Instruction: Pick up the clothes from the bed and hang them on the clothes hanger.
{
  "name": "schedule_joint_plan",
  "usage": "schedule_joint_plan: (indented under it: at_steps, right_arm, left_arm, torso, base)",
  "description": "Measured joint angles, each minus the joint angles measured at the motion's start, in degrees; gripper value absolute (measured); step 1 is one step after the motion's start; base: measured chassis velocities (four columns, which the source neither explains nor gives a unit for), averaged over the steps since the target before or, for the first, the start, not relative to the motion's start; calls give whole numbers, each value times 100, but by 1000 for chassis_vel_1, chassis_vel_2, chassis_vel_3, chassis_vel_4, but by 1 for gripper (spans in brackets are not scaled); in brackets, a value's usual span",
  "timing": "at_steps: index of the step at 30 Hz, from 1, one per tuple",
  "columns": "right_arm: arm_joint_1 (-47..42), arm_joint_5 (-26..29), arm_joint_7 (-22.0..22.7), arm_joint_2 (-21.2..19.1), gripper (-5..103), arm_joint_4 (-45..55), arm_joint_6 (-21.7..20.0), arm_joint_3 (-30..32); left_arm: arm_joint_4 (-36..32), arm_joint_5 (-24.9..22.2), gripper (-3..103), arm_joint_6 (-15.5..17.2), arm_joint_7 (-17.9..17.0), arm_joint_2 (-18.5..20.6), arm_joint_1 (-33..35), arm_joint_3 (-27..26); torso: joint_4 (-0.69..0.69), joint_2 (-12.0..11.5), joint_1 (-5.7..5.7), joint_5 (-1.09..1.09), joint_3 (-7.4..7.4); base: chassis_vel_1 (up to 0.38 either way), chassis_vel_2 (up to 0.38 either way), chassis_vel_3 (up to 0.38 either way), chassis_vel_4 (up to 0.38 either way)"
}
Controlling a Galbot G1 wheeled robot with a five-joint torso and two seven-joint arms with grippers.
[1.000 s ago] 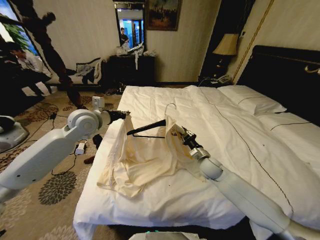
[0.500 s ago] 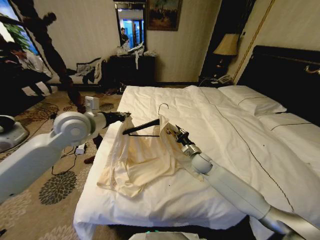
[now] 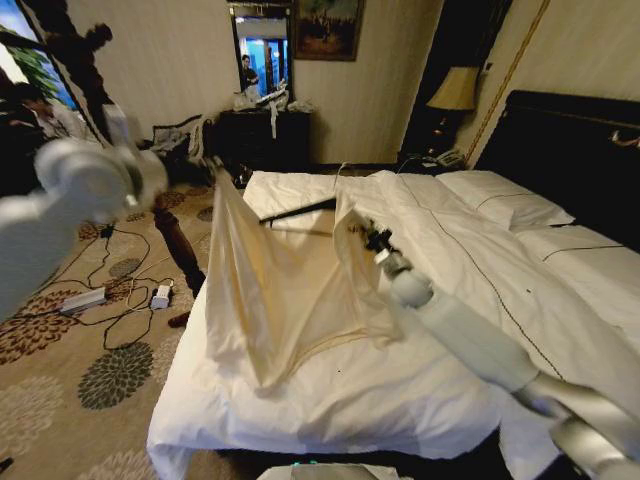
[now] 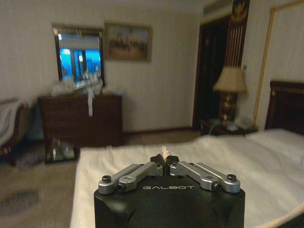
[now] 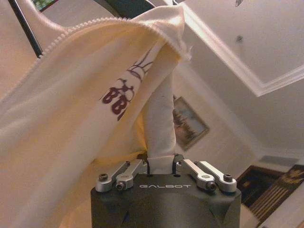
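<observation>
A wide bed point(image 3: 470, 290) with a white sheet fills the room's right half, its dark headboard point(image 3: 570, 150) at the far right and two white pillows point(image 3: 505, 205) with a thin dark trim line lying below it; the floor to the left is a patterned carpet point(image 3: 110, 350) strewn with cables, and at the far wall stand a dark dresser point(image 3: 265, 140), a mirror point(image 3: 262, 50), a framed picture point(image 3: 325, 28) and one lamp point(image 3: 452, 92) on a nightstand; there is one garment point(image 3: 285, 290), one clothes hanger point(image 3: 298, 212) and two grippers at work; the garment is a cream, thin top with a dark red print near the neckline, lifted clear of the sheet at its upper edge and stretched like a tent, its lower folds resting on the bed near the left edge; the hanger is a slim black bar seen above the cloth's top edge, tilted, between the two raised corners; the left gripper point(image 4: 165, 160) is up at the garment's left corner, its fingers pressed together on a small tuft of cream cloth; the right gripper point(image 5: 161, 164) holds the right corner, its fingers closed on a rolled strip of the same fabric, with the printed neckline draped just above it.
</observation>
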Motion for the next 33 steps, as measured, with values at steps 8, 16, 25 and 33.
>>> schedule_joint_plan:
  at_steps: [8,16,25,33]
  right_arm:
    - [-231,36,-21,-199,19,-23,7,395]
    - [-974,-314,-79,-446,19,350,86,667]
    - [-1609,-1102,-117,-299,19,549,374,784]
    - [-1610,-996,-151,-200,19,793,415,669]
  left_arm:
    - [-295,255,1,-2,186,464,380,-136]
    - [-1227,907,1,-296,247,1209,1821,-703]
    - [-1375,915,1,-240,-160,802,2046,-616]
    - [-1072,847,1,-114,-370,447,1922,-395]
  torso:
    - [1,0,-1,-3,0]
    - [2,0,-4,-3,-2]
    - [2,0,-2,-3,-1]
    - [3,0,-2,-3,-1]
  base:
    - [0,0,0,0]
    - [0,0,0,0]
    - [0,0,0,0]
    - [0,0,0,0]
